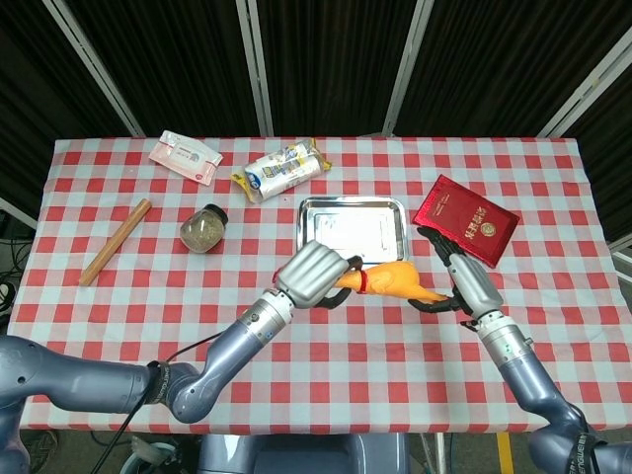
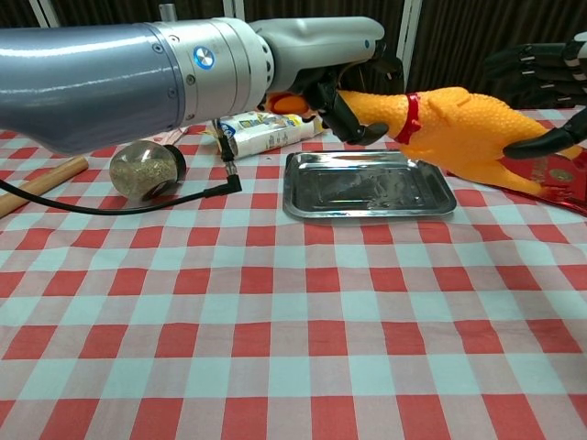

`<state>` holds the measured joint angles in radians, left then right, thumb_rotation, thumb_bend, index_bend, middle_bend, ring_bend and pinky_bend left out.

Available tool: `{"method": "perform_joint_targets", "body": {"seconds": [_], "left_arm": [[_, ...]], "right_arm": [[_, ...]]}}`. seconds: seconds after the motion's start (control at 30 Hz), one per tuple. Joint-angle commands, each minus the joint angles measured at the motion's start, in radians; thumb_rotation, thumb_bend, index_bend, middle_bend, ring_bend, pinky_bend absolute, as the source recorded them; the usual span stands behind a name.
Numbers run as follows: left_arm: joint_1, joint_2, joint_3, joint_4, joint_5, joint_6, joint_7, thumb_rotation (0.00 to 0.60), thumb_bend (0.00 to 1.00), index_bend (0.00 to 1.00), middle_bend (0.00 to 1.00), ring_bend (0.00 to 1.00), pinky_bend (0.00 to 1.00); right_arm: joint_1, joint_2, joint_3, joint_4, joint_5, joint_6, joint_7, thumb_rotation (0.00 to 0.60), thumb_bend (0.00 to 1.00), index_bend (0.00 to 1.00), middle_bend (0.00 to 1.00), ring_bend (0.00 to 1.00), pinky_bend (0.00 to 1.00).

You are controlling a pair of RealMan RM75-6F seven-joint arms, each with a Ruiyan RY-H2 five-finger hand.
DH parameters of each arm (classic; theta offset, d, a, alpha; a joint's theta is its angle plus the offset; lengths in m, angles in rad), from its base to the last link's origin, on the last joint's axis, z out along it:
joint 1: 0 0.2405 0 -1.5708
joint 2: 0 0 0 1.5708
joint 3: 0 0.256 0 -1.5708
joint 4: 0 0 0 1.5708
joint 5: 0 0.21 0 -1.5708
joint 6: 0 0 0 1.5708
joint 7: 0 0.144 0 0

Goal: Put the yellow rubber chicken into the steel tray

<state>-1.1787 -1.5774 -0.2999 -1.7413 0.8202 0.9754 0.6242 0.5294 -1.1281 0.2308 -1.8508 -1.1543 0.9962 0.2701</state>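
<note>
Both hands meet at the chicken [image 1: 395,280], which hangs in the air just in front of the tray's [image 1: 307,237] near edge, clear of the worktop [image 1: 326,346]. Its long axis runs roughly level from left to right: head and neck toward the left hand [image 1: 313,275], tail and legs toward the right hand [image 1: 456,280].

Left-hand fingers [image 2: 353,115] are clenched round the neck, and that grasp looks to carry the weight. Right-hand fingers are held open and nearly straight near the tail end; in the chest view one dark fingertip [image 2: 541,142] lies against the leg, but they have not closed on it.

From the chicken, the tray lies straight back, away from the robot, and sits empty with its long side parallel to the bird. The coming move is probably the right hand closing on the chicken's legs, while the left hand still holds the neck.

Just right of the tray lies a red booklet [image 1: 464,219]; a jar [image 1: 203,229] stands well to its left.
</note>
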Motion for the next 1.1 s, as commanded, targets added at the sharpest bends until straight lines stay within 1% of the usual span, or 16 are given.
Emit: {"method": "perform_joint_targets", "body": {"seconds": [0.03, 0.2, 0.27, 0.37, 0.43, 0.53, 0.57, 0.6, 0.63, 0.7, 0.83, 0.93, 1.03, 1.1], "left_arm": [[-0.009, -0.004, -0.005, 0.002, -0.014, -0.006, -0.001, 0.600, 0.67, 0.69, 0.72, 0.61, 0.65], [-0.018, -0.007, -0.010, 0.002, -0.023, -0.002, -0.006, 0.600, 0.67, 0.69, 0.72, 0.61, 0.65], [-0.020, -0.005, -0.009, 0.000, -0.025, -0.002, -0.008, 0.600, 0.67, 0.68, 0.72, 0.61, 0.65], [-0.024, -0.004, -0.007, 0.004, -0.032, -0.005, -0.010, 0.600, 0.67, 0.68, 0.72, 0.61, 0.65], [-0.027, -0.005, -0.007, 0.006, -0.037, -0.007, -0.013, 0.600, 0.67, 0.68, 0.72, 0.61, 0.65], [-0.032, -0.007, -0.007, 0.009, -0.042, -0.010, -0.017, 0.600, 0.67, 0.68, 0.72, 0.61, 0.65], [-0.034, -0.007, -0.007, 0.009, -0.042, -0.010, -0.019, 0.600, 0.67, 0.68, 0.72, 0.61, 0.65], [-0.035, -0.007, -0.006, 0.009, -0.042, -0.011, -0.021, 0.600, 0.67, 0.68, 0.72, 0.61, 0.65], [-0.036, -0.007, -0.005, 0.009, -0.042, -0.011, -0.021, 0.600, 0.67, 0.68, 0.72, 0.61, 0.65], [-0.038, -0.005, -0.003, 0.008, -0.043, -0.011, -0.021, 0.600, 0.67, 0.68, 0.72, 0.61, 0.65], [-0.041, -0.004, 0.001, 0.009, -0.044, -0.013, -0.027, 0.600, 0.67, 0.68, 0.72, 0.61, 0.65], [-0.043, -0.001, 0.003, 0.008, -0.045, -0.016, -0.031, 0.600, 0.67, 0.68, 0.72, 0.61, 0.65], [-0.044, 0.002, 0.003, 0.005, -0.042, -0.014, -0.037, 0.600, 0.67, 0.68, 0.72, 0.61, 0.65], [-0.045, 0.004, 0.003, 0.004, -0.041, -0.013, -0.040, 0.600, 0.67, 0.68, 0.72, 0.61, 0.65]], "right_arm": [[-0.001, 0.000, -0.001, 0.000, -0.001, -0.002, 0.000, 0.600, 0.20, 0.00, 0.00, 0.00, 0.02], [0.004, -0.004, -0.004, 0.010, 0.003, -0.018, -0.001, 0.600, 0.20, 0.00, 0.01, 0.00, 0.02], [0.006, -0.005, -0.005, 0.012, 0.005, -0.025, -0.001, 0.600, 0.20, 0.00, 0.03, 0.01, 0.04], [0.009, -0.008, -0.005, 0.018, 0.016, -0.031, -0.013, 0.600, 0.20, 0.01, 0.10, 0.08, 0.10], [0.012, -0.011, -0.004, 0.020, 0.028, -0.032, -0.024, 0.600, 0.20, 0.05, 0.14, 0.12, 0.14], [0.018, -0.017, 0.001, 0.023, 0.055, -0.037, -0.038, 0.600, 0.20, 0.18, 0.22, 0.19, 0.24], [0.041, 0.012, 0.058, 0.034, 0.082, -0.032, -0.029, 0.600, 0.20, 0.21, 0.24, 0.21, 0.27], [0.030, 0.000, 0.006, 0.013, 0.092, -0.069, -0.045, 0.600, 0.20, 0.26, 0.27, 0.24, 0.30], [0.026, -0.006, 0.001, 0.013, 0.095, -0.060, -0.054, 0.600, 0.20, 0.31, 0.30, 0.28, 0.34], [0.024, -0.018, -0.001, 0.021, 0.106, -0.044, -0.073, 0.600, 0.23, 0.40, 0.37, 0.35, 0.40], [0.031, -0.028, 0.003, 0.031, 0.137, -0.042, -0.102, 0.600, 0.34, 0.63, 0.54, 0.53, 0.60], [0.035, -0.033, 0.006, 0.036, 0.153, -0.040, -0.118, 0.600, 0.37, 0.76, 0.64, 0.64, 0.71], [0.038, -0.035, 0.007, 0.041, 0.168, -0.040, -0.134, 0.600, 0.41, 0.94, 0.77, 0.77, 0.83], [0.039, -0.036, 0.007, 0.042, 0.175, -0.041, -0.141, 0.600, 0.43, 0.99, 0.84, 0.84, 0.89]]}}
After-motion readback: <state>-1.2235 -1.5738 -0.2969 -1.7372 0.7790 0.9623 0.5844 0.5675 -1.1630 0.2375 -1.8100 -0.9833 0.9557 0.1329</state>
